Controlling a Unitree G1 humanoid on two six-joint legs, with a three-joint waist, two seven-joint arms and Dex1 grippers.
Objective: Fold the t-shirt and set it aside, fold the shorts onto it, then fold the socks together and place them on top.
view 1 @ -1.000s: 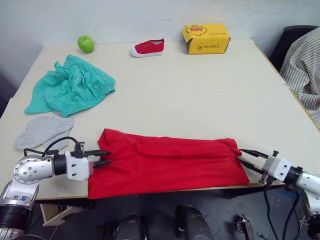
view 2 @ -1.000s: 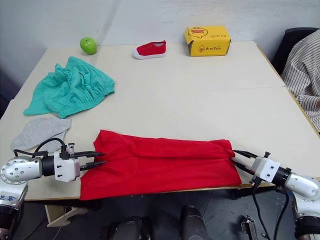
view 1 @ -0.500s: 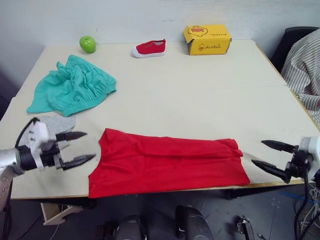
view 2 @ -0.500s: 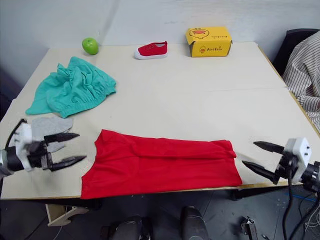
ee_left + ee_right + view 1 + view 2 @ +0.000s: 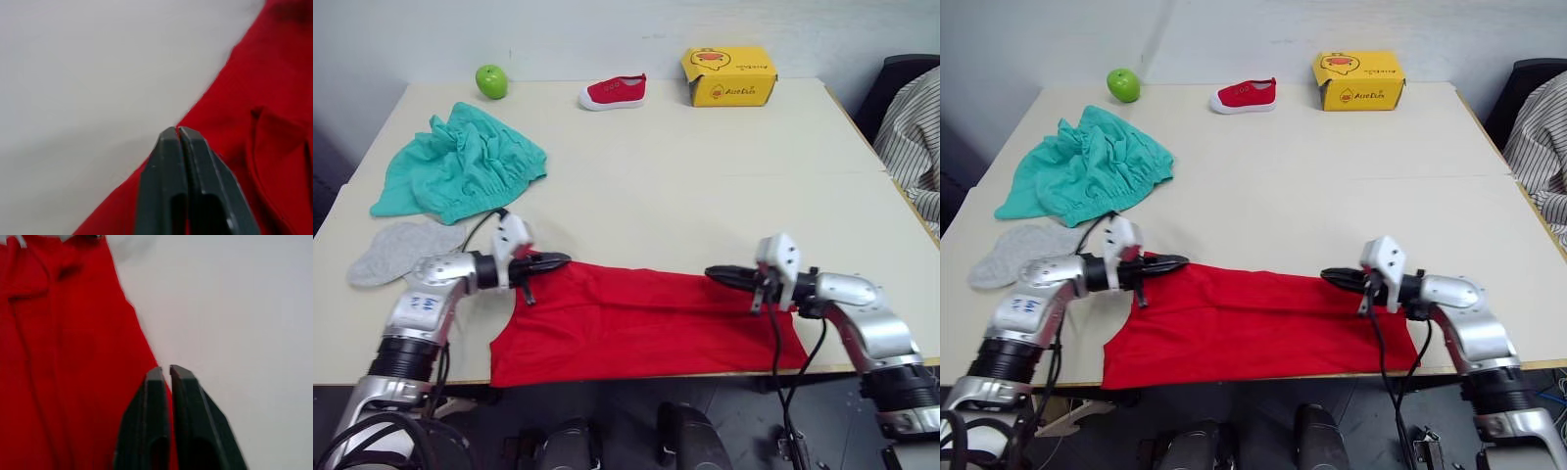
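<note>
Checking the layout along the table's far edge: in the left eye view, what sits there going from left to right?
Green apple → small red shoe → yellow box.

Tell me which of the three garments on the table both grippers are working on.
The t-shirt, the bright red one along the near edge; the left gripper and right gripper sit at its far edge. The shorts and socks lie apart, untouched.
</note>
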